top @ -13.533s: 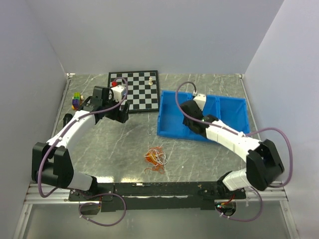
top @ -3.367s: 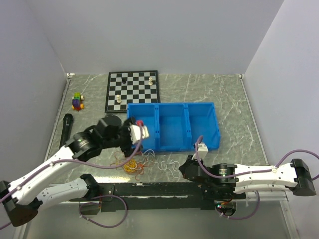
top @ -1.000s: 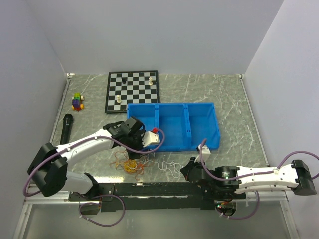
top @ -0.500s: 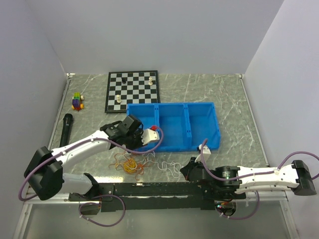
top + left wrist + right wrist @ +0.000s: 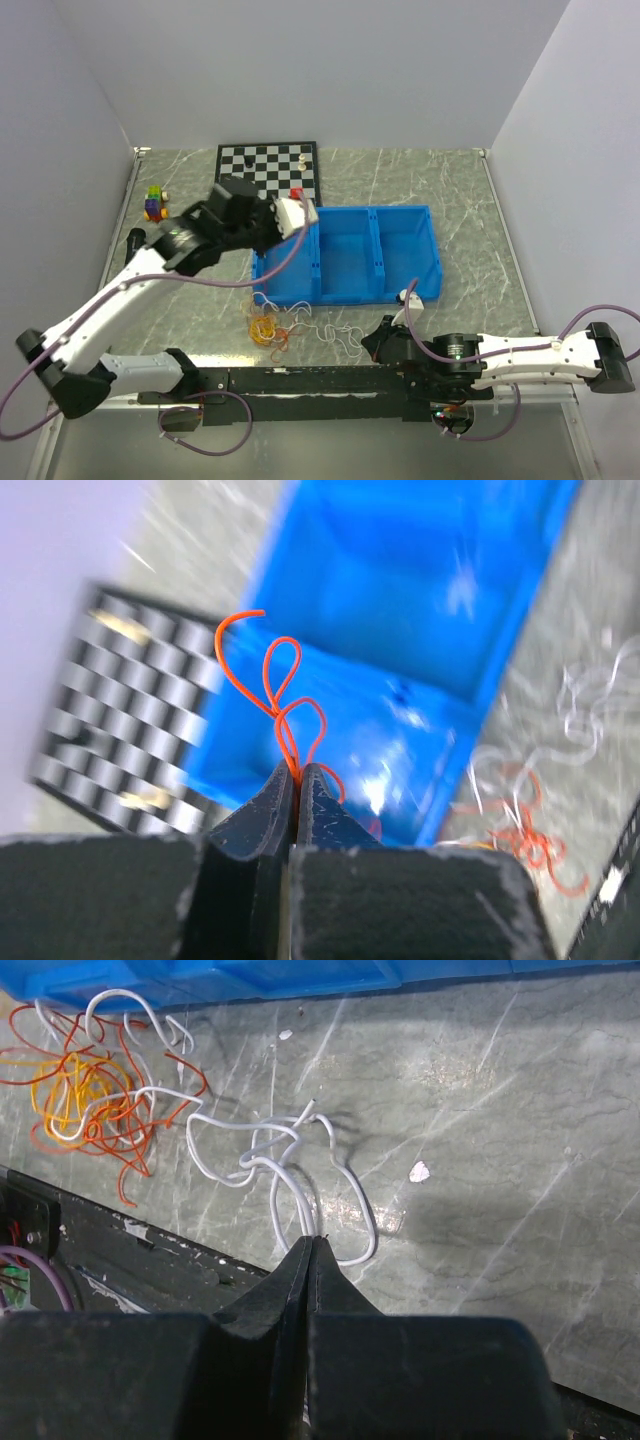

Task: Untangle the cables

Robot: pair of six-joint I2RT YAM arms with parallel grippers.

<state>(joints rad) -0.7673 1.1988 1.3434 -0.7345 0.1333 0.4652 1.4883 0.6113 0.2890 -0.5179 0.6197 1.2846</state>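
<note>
Now your left gripper (image 5: 296, 772) is pinched closed on a looping orange cable (image 5: 283, 695), held above the blue bin (image 5: 350, 292). Your right gripper (image 5: 312, 1245) is clamped on a white cable (image 5: 262, 1165) lying on the table (image 5: 480, 1110), beside the tangled cables (image 5: 266, 328) in front of the bin.

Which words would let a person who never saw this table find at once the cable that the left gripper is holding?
Find the blue bin; the left gripper hangs above its left end. Pinched in it is a thin orange-red cable curled in loops. It alone is up in the air, while the tangled pile and the white cable lie on the table.
</note>
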